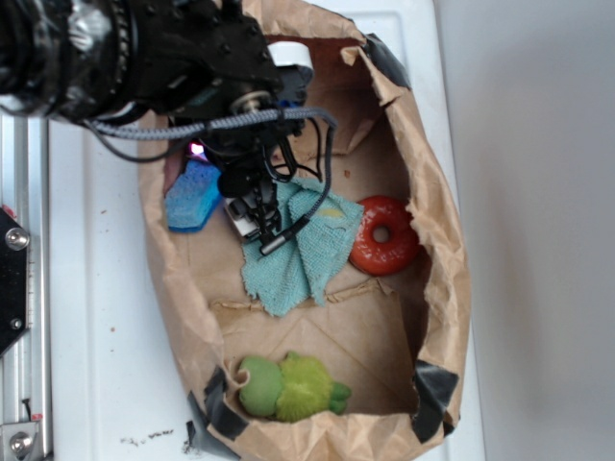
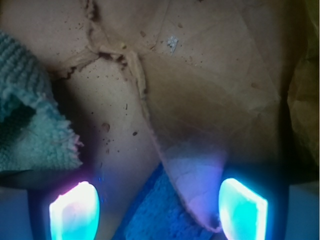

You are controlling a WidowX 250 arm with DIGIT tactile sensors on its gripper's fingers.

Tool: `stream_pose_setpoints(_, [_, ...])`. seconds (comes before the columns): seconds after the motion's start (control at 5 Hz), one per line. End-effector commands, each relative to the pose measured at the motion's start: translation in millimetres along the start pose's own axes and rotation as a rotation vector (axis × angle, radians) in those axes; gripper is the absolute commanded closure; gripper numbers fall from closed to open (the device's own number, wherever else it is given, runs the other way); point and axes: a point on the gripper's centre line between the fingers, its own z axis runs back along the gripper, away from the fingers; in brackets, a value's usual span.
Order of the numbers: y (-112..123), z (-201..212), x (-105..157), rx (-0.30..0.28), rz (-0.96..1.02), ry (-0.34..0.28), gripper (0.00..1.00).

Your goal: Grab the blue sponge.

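Reaching in from ten o'clock of the exterior view, the black arm hangs over the upper left part of a torn brown paper bag that lies opened out on a white table. Its claw points down toward the bag's floor, with a grey braided cable looped across the wrist. In the wrist view the two fingers glow at the bottom edge, one at seven o'clock and one at five, set wide apart with nothing gripped between them. The sponge lies just at nine o'clock of the claw in the exterior view, against the bag's left wall; whether they touch cannot be told. From the wrist, the sponge shows as a blue corner at six o'clock between the fingers, partly tucked under a flap of bag paper. A teal cloth lies crumpled at five o'clock of the claw, partly beneath it, and fills the left edge of the wrist view. A red ring rests at three o'clock of the cloth, just beside it. A green plush toy sits at the bag's six o'clock end, well apart from the claw. Black tape patches the bag's corners.
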Motion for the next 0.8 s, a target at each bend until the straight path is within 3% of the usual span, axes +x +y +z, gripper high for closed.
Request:
stream_pose_setpoints(0.0, [3.2, 4.7, 2.3, 0.004, -0.003, 0.032, 1.0])
stream_pose_setpoints(0.6, [3.3, 44.8, -15.8, -0.129, -0.097, 0.071, 1.0])
